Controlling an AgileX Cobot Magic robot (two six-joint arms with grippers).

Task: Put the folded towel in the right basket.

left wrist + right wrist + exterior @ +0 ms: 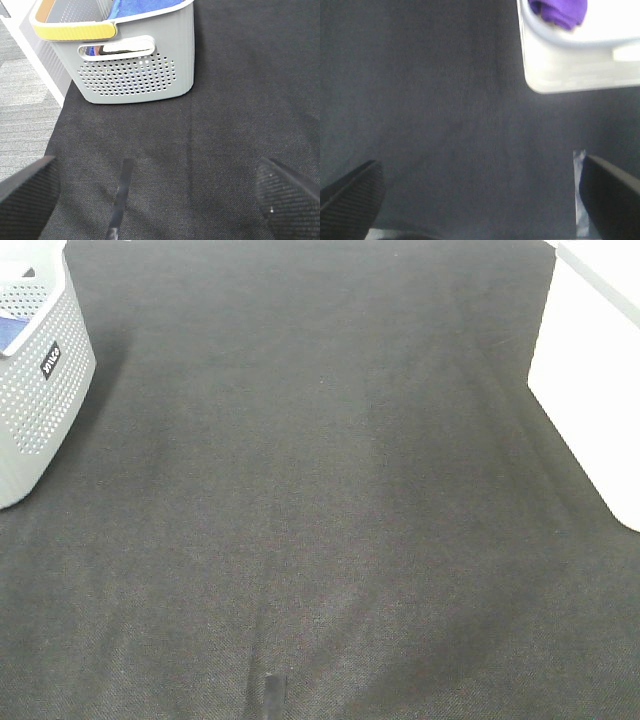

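Observation:
A purple folded towel [560,11] lies inside the white right basket [570,70], which also shows at the right edge of the exterior view [590,390]. My right gripper [480,200] is open and empty, over the black mat a short way from that basket. My left gripper [157,200] is open and empty, over the mat in front of the grey perforated left basket [135,70]. That basket holds blue cloth [145,6]. Neither gripper shows in the exterior view.
The grey basket [40,410] stands at the far left of the black mat [320,490] and has a yellow handle [75,31]. A dark strip [120,200] lies on the mat below the left gripper. A pale tape strip [579,190] lies near the right finger. Grey carpet [25,115] borders the mat.

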